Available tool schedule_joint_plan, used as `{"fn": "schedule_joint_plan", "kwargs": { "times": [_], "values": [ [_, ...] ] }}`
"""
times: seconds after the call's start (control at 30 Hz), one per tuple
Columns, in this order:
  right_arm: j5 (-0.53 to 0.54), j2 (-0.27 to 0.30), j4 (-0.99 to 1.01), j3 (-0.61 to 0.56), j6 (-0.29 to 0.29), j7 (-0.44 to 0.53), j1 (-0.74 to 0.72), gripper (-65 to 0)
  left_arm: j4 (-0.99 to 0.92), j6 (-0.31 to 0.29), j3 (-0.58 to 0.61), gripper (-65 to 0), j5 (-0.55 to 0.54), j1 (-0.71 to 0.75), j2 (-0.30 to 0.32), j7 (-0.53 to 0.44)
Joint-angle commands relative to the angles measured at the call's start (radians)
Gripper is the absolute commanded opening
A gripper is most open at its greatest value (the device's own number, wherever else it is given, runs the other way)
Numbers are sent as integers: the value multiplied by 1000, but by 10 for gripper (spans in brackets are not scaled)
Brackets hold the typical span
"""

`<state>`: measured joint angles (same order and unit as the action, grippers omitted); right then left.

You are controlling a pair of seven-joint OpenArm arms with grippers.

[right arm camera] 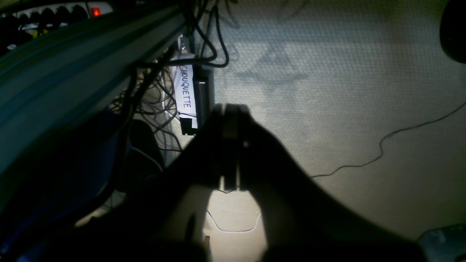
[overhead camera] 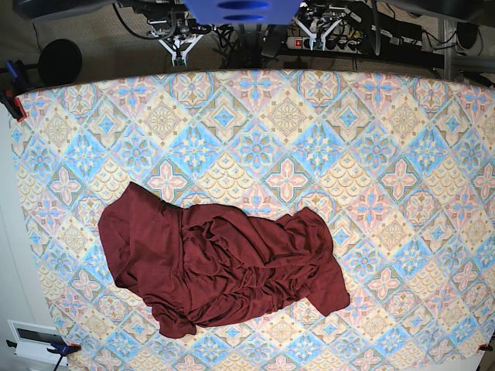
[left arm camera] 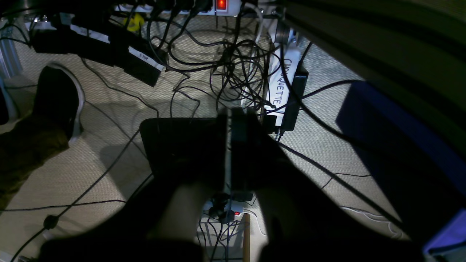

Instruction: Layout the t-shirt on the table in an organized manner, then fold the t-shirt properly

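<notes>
The dark maroon t-shirt point(overhead camera: 220, 267) lies crumpled in a wrinkled heap on the patterned table point(overhead camera: 371, 139), left of centre and toward the front edge. Both arms hang behind the table's far edge, well away from the cloth. In the base view my left gripper point(overhead camera: 317, 29) is at the top right of centre and my right gripper point(overhead camera: 177, 46) at the top left. The wrist views show my left gripper point(left arm camera: 228, 118) and my right gripper point(right arm camera: 230, 112) dark, shut and empty, pointing down at the floor. The t-shirt does not appear in either wrist view.
Below the grippers the floor holds tangled cables point(left arm camera: 236, 65), a power strip point(left arm camera: 218, 5) with a red light, a box with a white "CHOUQUETTE" label point(left arm camera: 280, 83) and a shoe point(left arm camera: 58, 98). Clamps point(overhead camera: 11, 100) grip the table's corners.
</notes>
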<state>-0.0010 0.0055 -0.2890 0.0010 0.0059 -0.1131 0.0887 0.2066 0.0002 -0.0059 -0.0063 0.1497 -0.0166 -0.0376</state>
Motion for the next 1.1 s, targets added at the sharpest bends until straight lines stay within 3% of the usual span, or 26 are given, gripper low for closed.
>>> {"fn": "schedule_joint_plan", "kwargs": {
  "times": [0.0,1.07],
  "values": [
    [-1,3,-6,3,-2,8,3,-650,3,1,-1,-648,4,6,-4,-3],
    [0,9,-9,4,-2,6,47,-650,3,1,5,-648,6,38,14,-3]
  ]
}}
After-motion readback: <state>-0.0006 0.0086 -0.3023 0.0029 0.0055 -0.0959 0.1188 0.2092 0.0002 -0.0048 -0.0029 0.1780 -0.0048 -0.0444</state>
